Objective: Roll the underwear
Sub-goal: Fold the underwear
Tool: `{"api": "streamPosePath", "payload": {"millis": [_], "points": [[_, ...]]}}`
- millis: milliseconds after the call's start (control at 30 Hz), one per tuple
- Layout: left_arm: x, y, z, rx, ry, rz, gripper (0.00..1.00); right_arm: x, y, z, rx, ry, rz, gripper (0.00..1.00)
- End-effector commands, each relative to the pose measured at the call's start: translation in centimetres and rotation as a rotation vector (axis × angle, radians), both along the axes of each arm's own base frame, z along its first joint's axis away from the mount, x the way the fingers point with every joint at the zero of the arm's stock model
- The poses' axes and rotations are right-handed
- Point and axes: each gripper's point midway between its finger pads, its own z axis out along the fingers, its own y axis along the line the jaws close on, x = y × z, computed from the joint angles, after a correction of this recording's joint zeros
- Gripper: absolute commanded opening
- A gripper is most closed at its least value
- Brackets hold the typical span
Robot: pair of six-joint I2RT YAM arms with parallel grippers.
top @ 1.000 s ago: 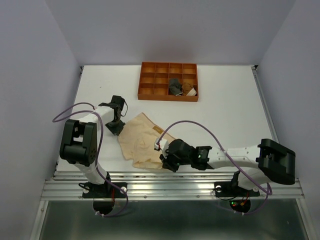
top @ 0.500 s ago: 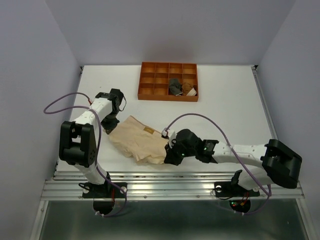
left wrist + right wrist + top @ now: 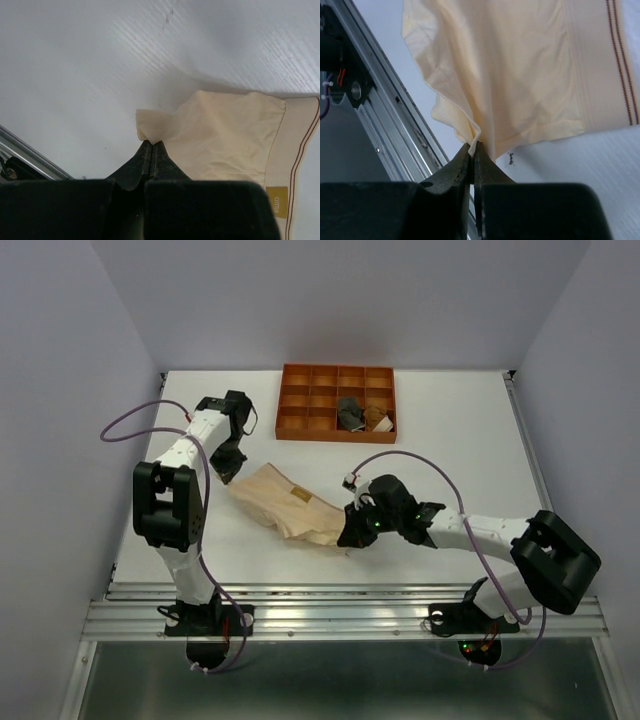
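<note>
Fingers (image 3: 134, 166) of the left gripper (image 3: 229, 478) are clenched on the far left corner of the soft pale peach fabric brief (image 3: 285, 508), which is partly lifted off the white table (image 3: 450, 455). The right gripper (image 3: 348, 537) pinches its near right corner tightly. Behind, the rigid orange-brown grid tray (image 3: 310, 436) holds the dark grey-black brief (image 3: 350, 413) and the rust-brown brief (image 3: 378, 419).
</note>
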Motion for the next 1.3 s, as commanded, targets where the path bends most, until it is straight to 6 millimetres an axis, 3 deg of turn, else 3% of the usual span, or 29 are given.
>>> {"api": "streamPosePath", "payload": {"millis": [0,100,200,367,467,600,800,900,1067,1267], "points": [[1.4,-0.6,0.9,-0.024,-0.031,0.001,0.00,2.0,-0.1,1.1,0.046,-0.022,-0.051,0.01],[3.7,-2.1,1.6,-0.083,-0.097,-0.009,0.00,3.7,-0.7,1.5,0.040,-0.061,-0.101,0.01],[4.8,-2.2,2.6,-0.076,-0.136,0.000,0.00,5.0,-1.1,2.1,0.038,-0.094,-0.144,0.01],[7.1,-3.2,3.4,-0.107,-0.164,-0.022,0.00,6.0,-1.4,2.1,0.032,-0.105,-0.156,0.01],[7.5,-3.0,4.2,-0.088,-0.176,-0.023,0.00,6.0,-1.2,2.7,0.053,-0.104,-0.146,0.01],[6.1,-2.1,4.4,-0.052,-0.164,-0.011,0.00,5.1,-1.1,2.9,0.066,-0.089,-0.098,0.01],[1.3,-2.2,1.3,-0.100,-0.097,-0.009,0.00,2.5,-1.8,2.3,0.054,-0.056,0.016,0.01],[-1.1,-2.0,0.9,-0.116,-0.090,0.010,0.00,1.0,-2.4,2.6,0.043,-0.040,0.046,0.01],[-3.8,-1.5,1.9,-0.121,-0.102,0.029,0.00,-2.3,-2.1,4.0,0.066,-0.017,0.127,0.01],[-3.7,-1.2,4.1,-0.114,-0.146,0.043,0.00,-1.4,-2.5,6.0,0.080,-0.078,0.059,0.01]]}}
